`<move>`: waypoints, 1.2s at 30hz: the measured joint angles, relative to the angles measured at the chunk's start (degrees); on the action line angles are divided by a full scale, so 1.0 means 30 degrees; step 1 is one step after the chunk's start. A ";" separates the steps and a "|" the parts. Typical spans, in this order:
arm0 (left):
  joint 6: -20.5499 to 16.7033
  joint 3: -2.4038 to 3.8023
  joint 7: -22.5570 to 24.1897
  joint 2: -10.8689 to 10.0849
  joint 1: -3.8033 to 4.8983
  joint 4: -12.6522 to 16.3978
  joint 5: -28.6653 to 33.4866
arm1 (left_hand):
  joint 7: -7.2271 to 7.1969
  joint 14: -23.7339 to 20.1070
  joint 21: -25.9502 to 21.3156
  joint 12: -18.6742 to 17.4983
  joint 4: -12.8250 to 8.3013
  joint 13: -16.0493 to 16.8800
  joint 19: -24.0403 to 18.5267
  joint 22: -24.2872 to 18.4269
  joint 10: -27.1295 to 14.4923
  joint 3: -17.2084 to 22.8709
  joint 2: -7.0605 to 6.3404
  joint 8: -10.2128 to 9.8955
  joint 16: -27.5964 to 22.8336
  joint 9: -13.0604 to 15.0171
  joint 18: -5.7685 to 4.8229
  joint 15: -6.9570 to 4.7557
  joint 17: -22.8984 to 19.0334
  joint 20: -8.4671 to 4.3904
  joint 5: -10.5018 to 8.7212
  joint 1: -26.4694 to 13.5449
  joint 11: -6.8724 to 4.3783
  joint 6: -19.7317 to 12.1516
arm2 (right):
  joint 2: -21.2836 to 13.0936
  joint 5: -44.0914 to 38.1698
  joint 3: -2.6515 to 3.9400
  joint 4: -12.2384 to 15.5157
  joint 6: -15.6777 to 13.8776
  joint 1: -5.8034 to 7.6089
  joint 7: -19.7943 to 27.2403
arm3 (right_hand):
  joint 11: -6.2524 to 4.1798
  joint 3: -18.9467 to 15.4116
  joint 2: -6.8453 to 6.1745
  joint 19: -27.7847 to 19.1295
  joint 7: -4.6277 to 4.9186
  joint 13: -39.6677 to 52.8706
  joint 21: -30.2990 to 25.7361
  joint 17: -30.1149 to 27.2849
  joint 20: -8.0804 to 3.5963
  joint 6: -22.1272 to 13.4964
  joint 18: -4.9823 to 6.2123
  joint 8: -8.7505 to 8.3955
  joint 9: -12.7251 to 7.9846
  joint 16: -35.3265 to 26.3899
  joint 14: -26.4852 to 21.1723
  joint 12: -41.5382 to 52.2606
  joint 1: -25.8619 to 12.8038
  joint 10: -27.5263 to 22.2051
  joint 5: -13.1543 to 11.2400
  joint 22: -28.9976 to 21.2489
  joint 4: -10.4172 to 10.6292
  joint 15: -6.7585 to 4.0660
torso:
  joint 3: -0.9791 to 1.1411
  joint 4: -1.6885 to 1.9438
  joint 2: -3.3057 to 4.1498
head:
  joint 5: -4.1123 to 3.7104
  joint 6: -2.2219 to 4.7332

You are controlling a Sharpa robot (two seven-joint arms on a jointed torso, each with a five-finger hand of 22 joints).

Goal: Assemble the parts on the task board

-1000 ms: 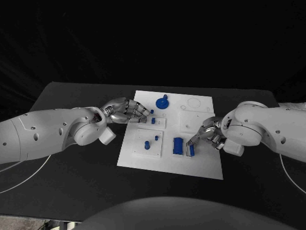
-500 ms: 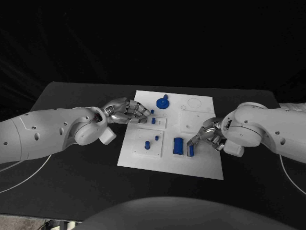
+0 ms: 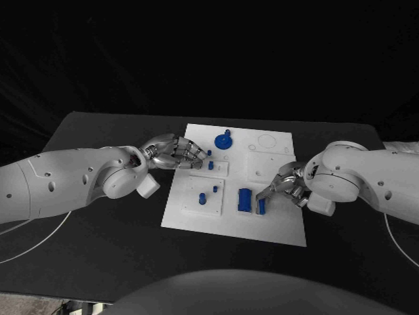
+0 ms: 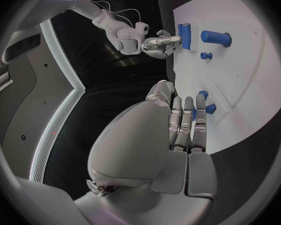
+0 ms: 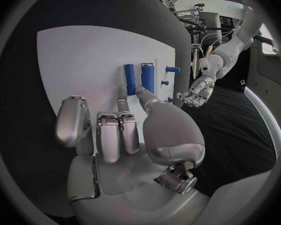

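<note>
Black table [image 3: 106,131]; left hand [image 3: 175,152] fingers curled, empty; right hand [image 3: 278,189] fingers pinch blue bar [image 3: 261,206].

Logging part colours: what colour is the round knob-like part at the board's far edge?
Blue, clearest in the head view: the round part on the white task board.

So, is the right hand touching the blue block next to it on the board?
Cannot tell. In the right wrist view a fingertip of the right hand overlaps the blue block's lower end, but no view plainly shows contact or gap.

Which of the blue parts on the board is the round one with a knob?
The round blue disc with a knob at the white task board's far edge; the other blue parts are pegs or blocks lying flat.
</note>
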 measured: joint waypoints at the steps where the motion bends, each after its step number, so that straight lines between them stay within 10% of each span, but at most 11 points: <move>1: 0.0004 0.0000 -0.0003 -0.0001 0.0000 0.0000 -0.0001 | 0.0000 0.0000 0.0000 0.0000 0.0000 -0.0016 -0.0037 -0.0001 0.0000 0.0000 0.0000 0.0000 0.0000 0.0000 -0.0001 0.0000 0.0000 0.0038 0.0000 0.0000 0.0000 0.0000 | -0.0007 -0.0009 0.0000 0.0000 0.0002 -0.0005 0.0000 | 0.0000 -0.0083 -0.0099 0.0000 0.0000 0.0000 0.0000 0.0000 0.0000 0.0000 0.0000 0.0000 -0.0019 0.0000 0.0000 0.0000 -0.0100 0.0000 -0.0190 0.0000 0.0083 0.0000 | 0.0000 0.0000 0.0000 | 0.0009 0.0000; 29: 0.0036 -0.0001 -0.0074 -0.0095 -0.0003 0.0030 -0.0017 | 0.0000 0.0000 -0.0001 -0.0077 0.0000 -0.0071 -0.0071 0.0088 0.0069 0.0000 0.0000 0.0000 0.0000 -0.0001 0.0000 0.0000 -0.0043 0.0070 0.0189 0.0000 0.0067 0.0000 | -0.1747 0.0335 0.0003 0.1323 -0.0979 0.0014 0.0464 | 0.0068 -0.3033 -0.0467 -0.0068 0.0100 -0.0002 -0.0165 -0.0002 0.0069 0.0184 0.0178 0.0012 -0.0007 0.0000 0.0000 0.0000 -0.2679 0.0068 -0.1391 -0.0003 0.2898 0.0000 | 0.0009 0.0007 0.0011 | 0.0233 0.0000; 36: 0.0031 -0.0001 -0.0075 -0.0106 -0.0004 0.0055 -0.0020 | 0.0000 0.0068 -0.0001 -0.0077 0.0000 -0.0071 -0.0071 0.0107 0.0069 0.0000 0.0000 0.0000 0.0000 -0.0001 -0.0002 0.0068 -0.0042 0.0069 0.0258 0.0000 0.0067 0.0000 | -0.3546 0.0351 0.0005 0.3178 -0.2052 0.0020 0.2802 | 0.0069 -0.1448 0.0000 0.0141 0.0037 -0.0002 0.0536 -0.0002 -0.0139 -0.0639 0.0170 0.0682 0.0811 0.0000 0.0001 0.0000 0.2593 0.0068 0.5438 0.0012 -0.0236 0.0001 | 0.0022 0.0002 0.0011 | 0.0322 0.0000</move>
